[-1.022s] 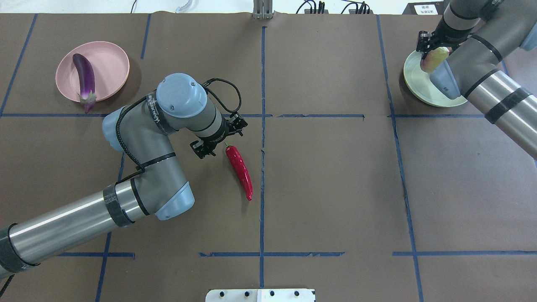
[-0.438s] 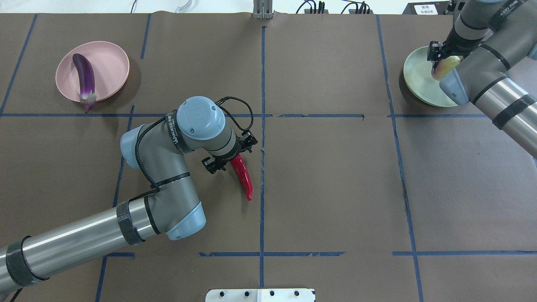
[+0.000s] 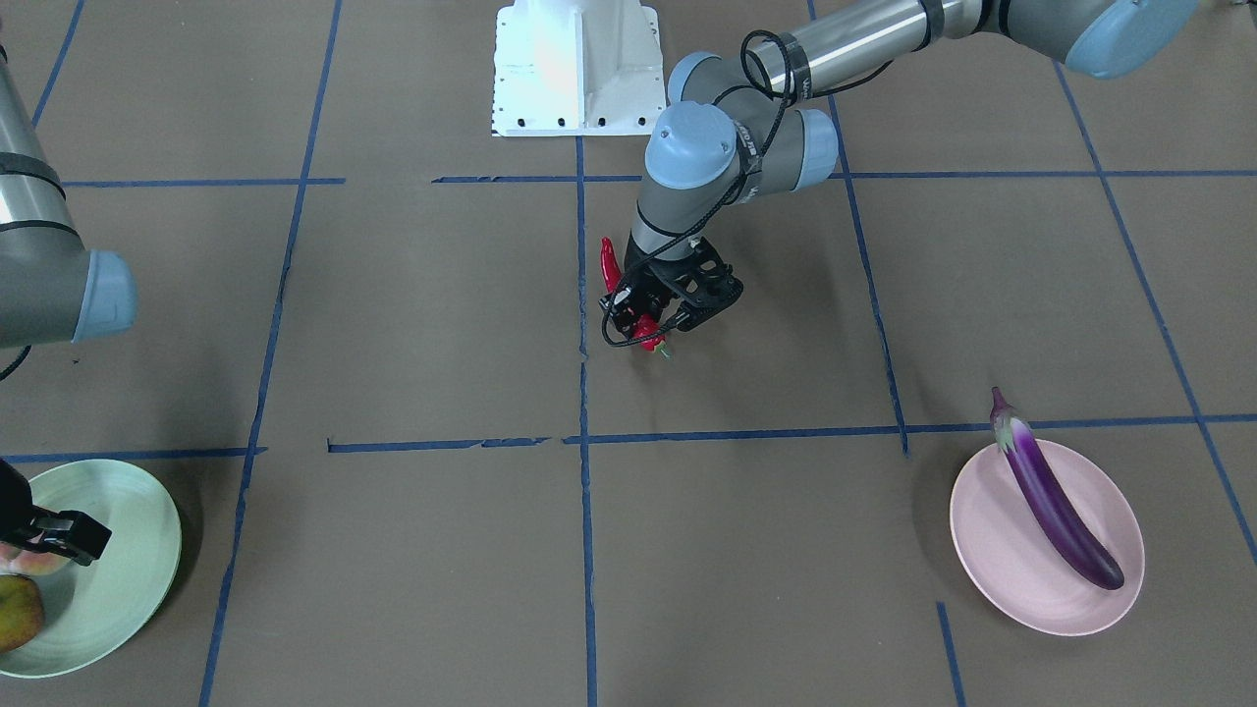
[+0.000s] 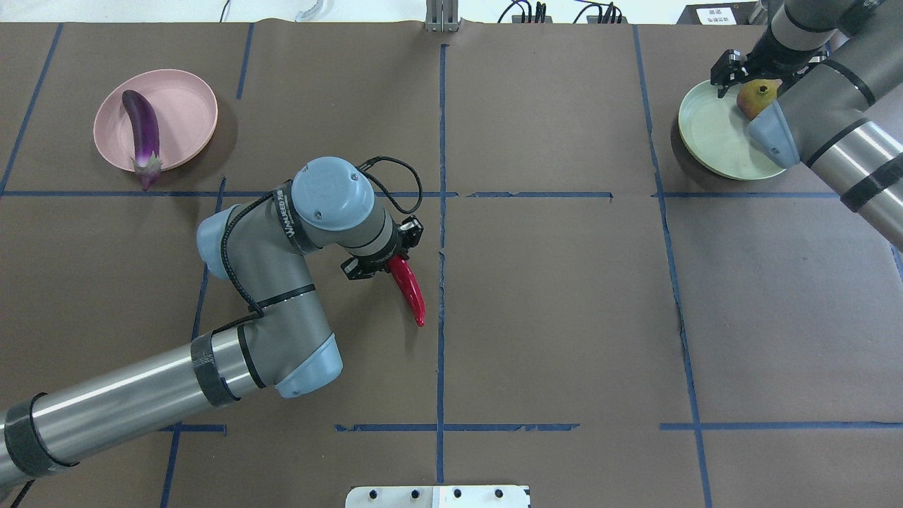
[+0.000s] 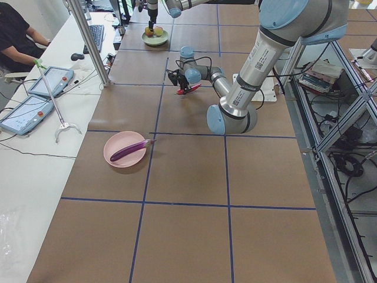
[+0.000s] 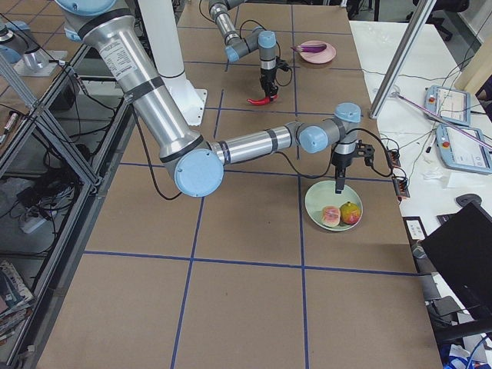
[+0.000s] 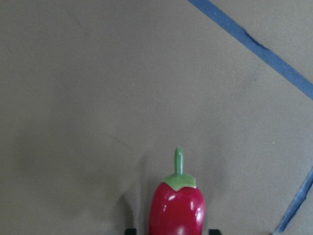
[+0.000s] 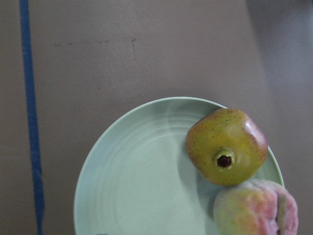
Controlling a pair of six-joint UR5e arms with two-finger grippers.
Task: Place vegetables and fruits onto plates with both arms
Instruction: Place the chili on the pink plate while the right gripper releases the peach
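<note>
My left gripper is shut on the red chili pepper near its green stem. The purple eggplant lies on the pink plate at the far left. My right gripper hangs open and empty over the mint green plate. The dark red and yellow-green fruit and the pale blushed fruit sit side by side on that plate. My arm hides the pale fruit in the overhead view.
Brown paper with blue tape lines covers the table. The white base block stands at the robot's edge. A metal post, tablets and a seated person are beside the table on the operators' side.
My left gripper moved onto the chili and closed on its stem end. My right gripper carried the pale fruit over the green plate, let it go beside the dark fruit and drew back.
</note>
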